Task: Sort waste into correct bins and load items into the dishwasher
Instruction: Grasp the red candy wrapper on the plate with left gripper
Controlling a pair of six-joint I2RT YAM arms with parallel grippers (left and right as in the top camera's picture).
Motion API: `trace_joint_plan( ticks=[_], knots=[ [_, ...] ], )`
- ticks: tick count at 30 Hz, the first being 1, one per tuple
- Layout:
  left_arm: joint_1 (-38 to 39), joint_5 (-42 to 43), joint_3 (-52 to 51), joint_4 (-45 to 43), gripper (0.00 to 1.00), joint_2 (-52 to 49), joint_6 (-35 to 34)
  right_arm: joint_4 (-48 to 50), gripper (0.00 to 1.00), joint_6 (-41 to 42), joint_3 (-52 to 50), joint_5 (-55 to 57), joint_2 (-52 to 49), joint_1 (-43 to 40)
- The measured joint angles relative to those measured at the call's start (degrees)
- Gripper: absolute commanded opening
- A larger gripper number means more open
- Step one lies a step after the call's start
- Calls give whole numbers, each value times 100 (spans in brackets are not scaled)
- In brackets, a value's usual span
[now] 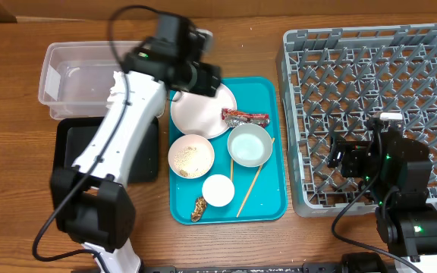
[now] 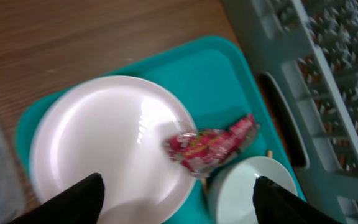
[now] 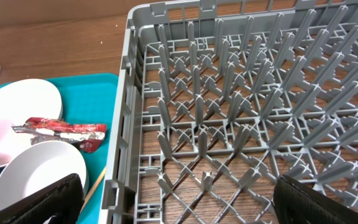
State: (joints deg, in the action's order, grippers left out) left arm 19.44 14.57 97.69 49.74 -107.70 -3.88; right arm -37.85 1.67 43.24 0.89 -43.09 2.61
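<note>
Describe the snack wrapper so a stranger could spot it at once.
Find the big teal tray. At its far end, the wrapper lies on the white plate's rim, beside the pale blue bowl. Nothing else there is red and shiny.

I see a teal tray (image 1: 268, 95) on my brown wood-grain desk (image 1: 14, 152). It carries a white plate (image 1: 199, 114), a red-and-silver wrapper (image 1: 245, 116), a pale blue bowl (image 1: 249, 144), a cream bowl (image 1: 179, 148) speckled with whitish grains (image 1: 192, 159), a white cup (image 1: 218, 190), a brown scrap (image 1: 199, 207) and tan chopsticks (image 1: 249, 191). The rack (image 1: 370, 68) is grey lattice, the tub (image 1: 74, 76) is clear, and the black tray (image 1: 67, 140) is plain.
</note>
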Motion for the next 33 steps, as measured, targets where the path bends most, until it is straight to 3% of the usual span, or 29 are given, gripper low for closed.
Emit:
trace_joint_plan(
  ticks=[5, 9, 13, 17, 24, 28, 29, 30, 31, 32, 33],
  knots=[
    [516, 52, -199, 31, 77, -205, -278, -2, 100, -2, 0, 2, 0, 0],
    [684, 70, -264, 219, 81, -472, -1276, -7, 100, -2, 0, 0, 0, 0],
    [728, 63, -284, 245, 93, -702, -2354, -31, 100, 0, 0, 0, 0, 0],
    [726, -42, -284, 184, 93, -848, -3257, -31, 100, -4, 0, 0, 0, 0],
    [728, -179, -284, -348, 69, -1130, -4094, -33, 100, -4, 0, -68, 0, 0],
    [728, -197, -284, -452, 65, -1292, -4258, -33, 100, 0, 0, -68, 0, 2],
    [728, -197, -284, -461, 59, -1325, -4273, -33, 100, 0, 0, -68, 0, 0],
    [728, -197, -284, -472, 45, -1353, -4288, -31, 100, -2, 0, -68, 0, 0],
    [728, -199, -284, -485, 25, -1379, -4319, -37, 100, -4, 0, -68, 0, 0],
    [728, -205, -284, -496, 13, -1405, -4339, -33, 100, -2, 0, -68, 0, 0],
    [728, -216, -284, -511, 8, -1419, -4371, -33, 100, -2, 0, -68, 0, 0]
  ],
)
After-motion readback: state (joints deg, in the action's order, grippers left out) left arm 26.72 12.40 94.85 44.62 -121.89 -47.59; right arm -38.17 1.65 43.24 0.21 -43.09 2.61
